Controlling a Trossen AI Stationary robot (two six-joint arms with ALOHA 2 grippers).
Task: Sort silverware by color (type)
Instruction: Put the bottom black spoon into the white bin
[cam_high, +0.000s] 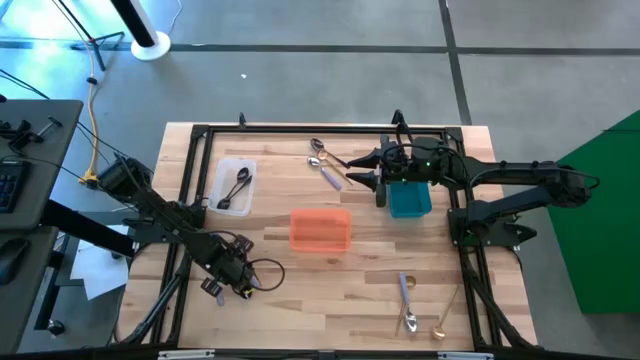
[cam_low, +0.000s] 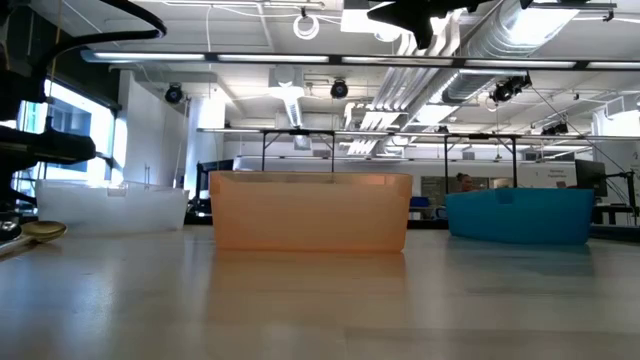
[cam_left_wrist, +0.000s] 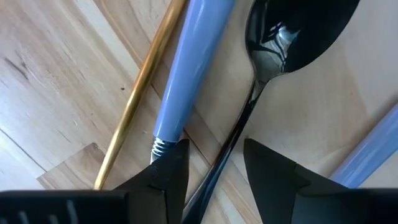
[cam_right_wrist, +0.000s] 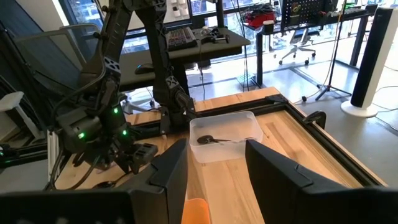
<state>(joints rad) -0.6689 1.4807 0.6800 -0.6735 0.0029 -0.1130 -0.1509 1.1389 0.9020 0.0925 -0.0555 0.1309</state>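
Observation:
My left gripper (cam_left_wrist: 214, 165) points down at the table's near left (cam_high: 232, 278), open. Its fingers stand on either side of a black spoon's handle (cam_left_wrist: 233, 146); the bowl (cam_left_wrist: 292, 34) lies ahead. Beside it lie a lavender-handled spoon (cam_left_wrist: 189, 68) and a gold handle (cam_left_wrist: 140, 93). One fingertip (cam_left_wrist: 171, 165) covers the lavender spoon's silver neck; whether it touches, I cannot tell. My right gripper (cam_right_wrist: 214, 168) hangs open and empty above the teal bin (cam_high: 410, 200), pointing toward the table's left. The clear bin (cam_high: 237, 187) holds black spoons (cam_right_wrist: 214, 140).
The orange bin (cam_high: 320, 230) stands mid-table. Black, gold and lavender spoons (cam_high: 322, 162) lie at the far middle. A lavender spoon (cam_high: 407, 300) and a gold one (cam_high: 445, 318) lie near the front right. Another lavender handle (cam_left_wrist: 373, 149) lies close to my left gripper.

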